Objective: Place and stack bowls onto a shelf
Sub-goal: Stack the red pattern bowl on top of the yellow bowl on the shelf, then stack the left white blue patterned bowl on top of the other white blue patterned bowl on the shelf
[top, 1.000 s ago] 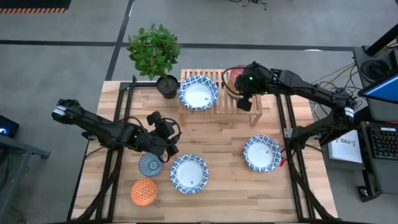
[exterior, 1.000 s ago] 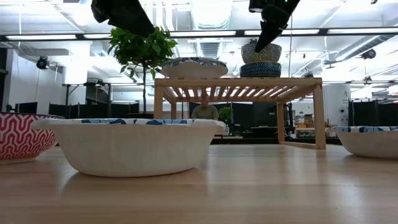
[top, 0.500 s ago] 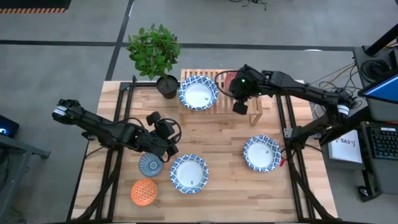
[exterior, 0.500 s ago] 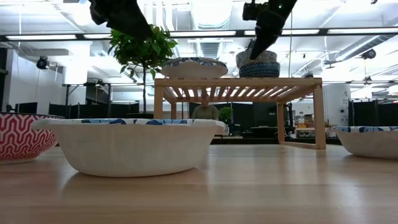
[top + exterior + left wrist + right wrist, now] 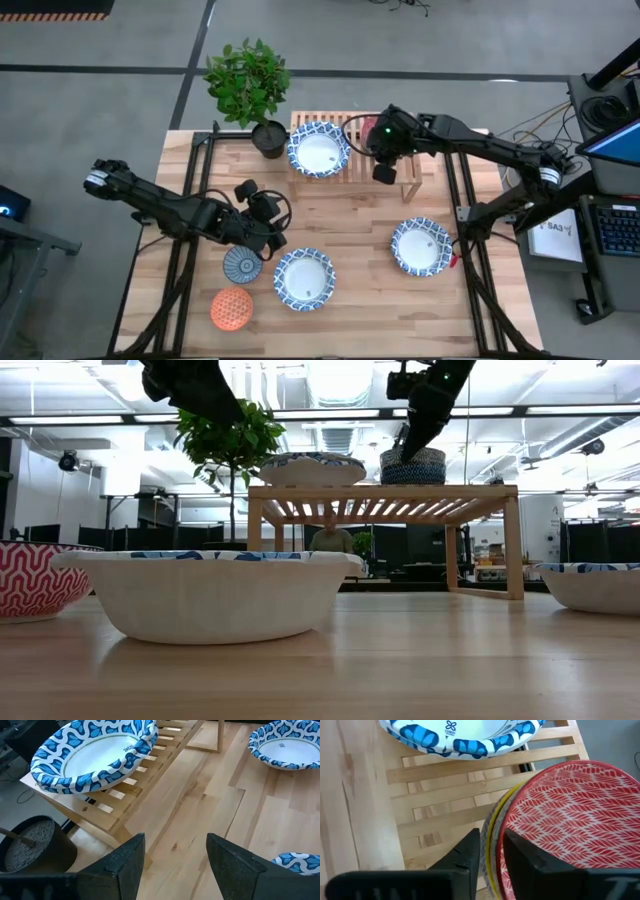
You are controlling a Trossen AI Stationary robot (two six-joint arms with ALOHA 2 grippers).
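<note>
Right wrist view: my right gripper (image 5: 487,851) is letting go of the red bowl (image 5: 565,825) rim, stacked on the shelf (image 5: 445,795). My left gripper (image 5: 175,857) hangs open above the table (image 5: 210,820).

A big wooden table (image 5: 360,225) is holding everything. A low wooden shelf (image 5: 410,180) is sitting at its far edge, next to a black plant pot (image 5: 268,138). Two blue-and-white bowls (image 5: 304,278) (image 5: 420,246), a small teal bowl (image 5: 242,264) and an orange bowl (image 5: 231,308) are sitting on the table. Another blue-and-white bowl (image 5: 319,149) and a red bowl (image 5: 570,820) stacked on other small bowls are resting on the shelf.
</note>
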